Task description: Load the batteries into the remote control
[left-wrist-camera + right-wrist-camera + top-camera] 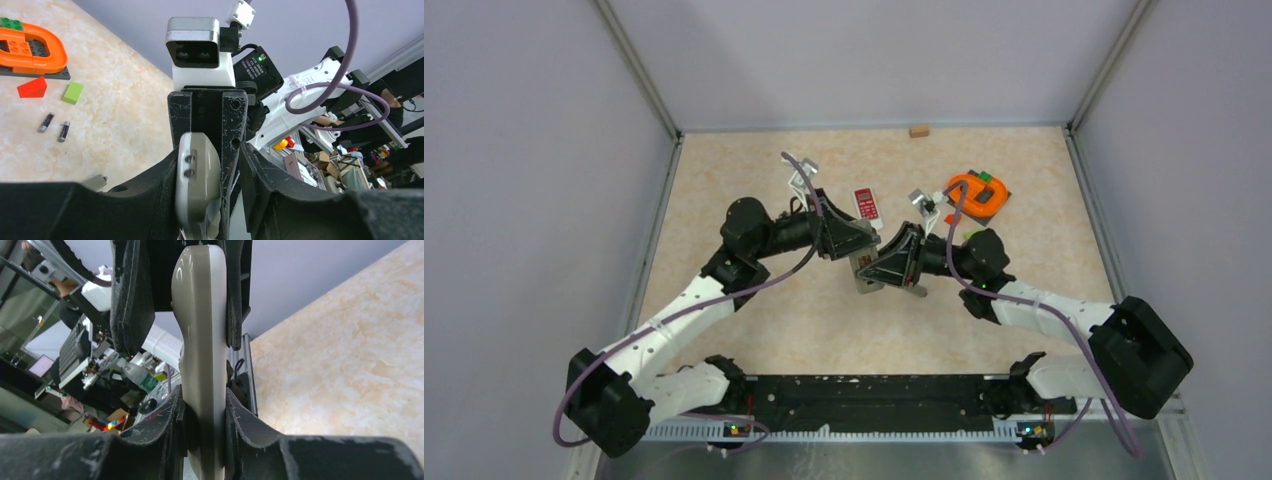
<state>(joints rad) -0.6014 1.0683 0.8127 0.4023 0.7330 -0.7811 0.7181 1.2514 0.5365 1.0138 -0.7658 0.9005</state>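
Remote control (200, 365): held roughly flat above surface (125, 100), clamped in right pincer (202, 400) and straddled by left pincer (210, 152), whose clasp cannot be judged; probably a handover to expose its battery bay. Batteries (64, 131): 2 in view, loose on surface near green block (73, 92). Orange tray (55, 52): carries 1 green brick (10, 22), no batteries.

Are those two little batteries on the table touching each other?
No, the batteries lie side by side with a strip of bare table showing between them.

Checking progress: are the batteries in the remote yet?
Two batteries out, lying on the table by the green block; whether the remote holds any, cannot tell.
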